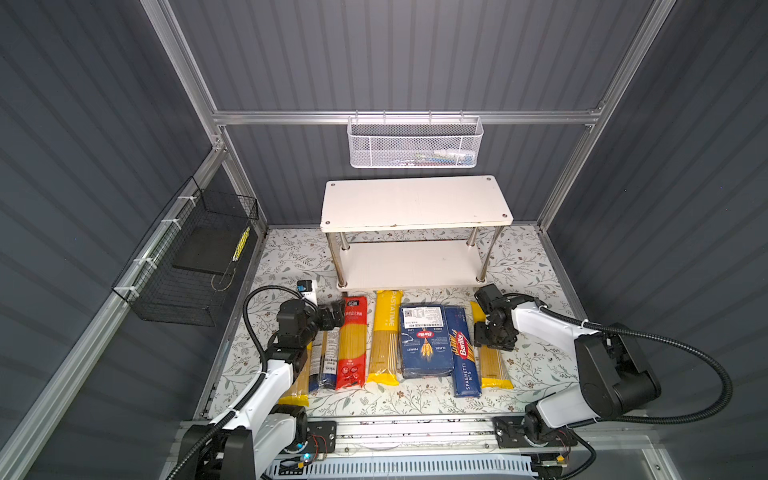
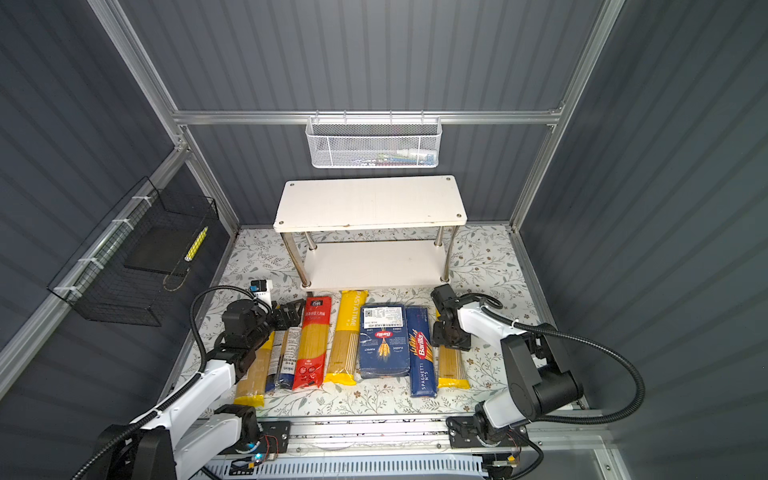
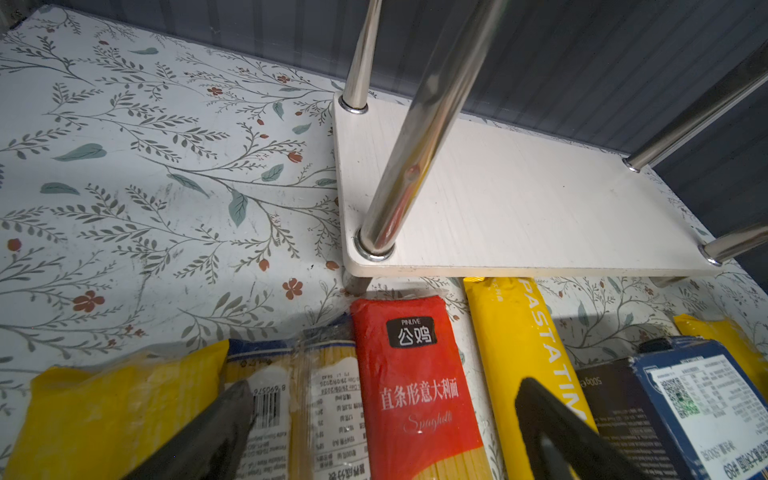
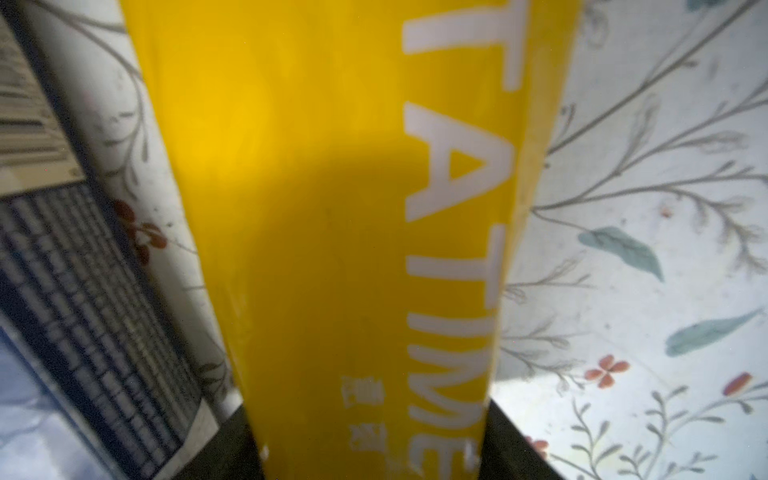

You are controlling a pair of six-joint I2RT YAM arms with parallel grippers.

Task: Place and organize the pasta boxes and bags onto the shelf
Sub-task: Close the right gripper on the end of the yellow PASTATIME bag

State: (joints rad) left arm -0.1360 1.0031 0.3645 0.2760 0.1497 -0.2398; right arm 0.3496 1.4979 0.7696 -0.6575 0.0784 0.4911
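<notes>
In both top views the right claw [image 1: 494, 337] [image 2: 451, 336] sits on the rightmost yellow packet [image 1: 492, 370] [image 2: 452, 365]. The packet lies flat on the table [image 1: 291, 257], its long axis running 12-to-6. The shelf [image 1: 415, 199] stands at 11 o'clock from it, both boards bare, and this arm looks the nearer one.

In the left wrist view the left claw [image 3: 384, 386] hangs with its fingers apart above the red bag [image 3: 415, 395] and the blue-labelled bag [image 3: 299, 395].

In the right wrist view the dark fingers [image 4: 237, 449] meet both long edges of the packet with no table showing between, so it reads as clamped.
</notes>
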